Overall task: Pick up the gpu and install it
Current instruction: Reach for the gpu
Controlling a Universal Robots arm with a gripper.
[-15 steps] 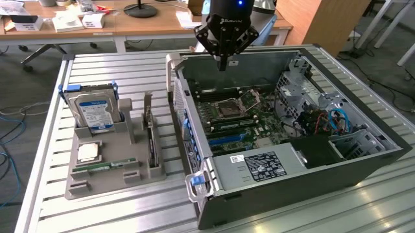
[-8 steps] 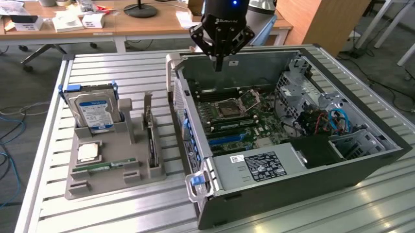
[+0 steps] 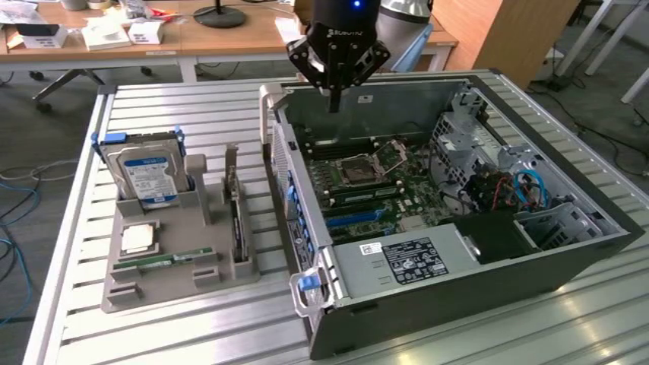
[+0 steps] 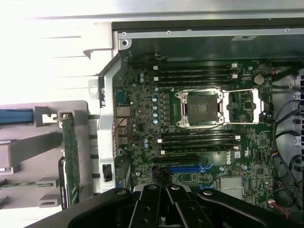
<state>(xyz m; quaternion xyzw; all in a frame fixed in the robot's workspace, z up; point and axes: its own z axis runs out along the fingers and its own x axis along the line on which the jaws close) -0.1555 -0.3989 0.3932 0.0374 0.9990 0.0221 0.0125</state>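
A metal table (image 3: 121, 334) of long silver slats carries two things. A grey plastic holder (image 3: 163, 287) sits flat on it toward the exterior view's left. Just beside the holder, toward the exterior view's right, a computer case (image 3: 476, 296) lies on its side with the open face up. Bare slats show around both.

Exterior view looks obliquely down; wrist view straight down; both share motherboard (image 3: 406, 185).
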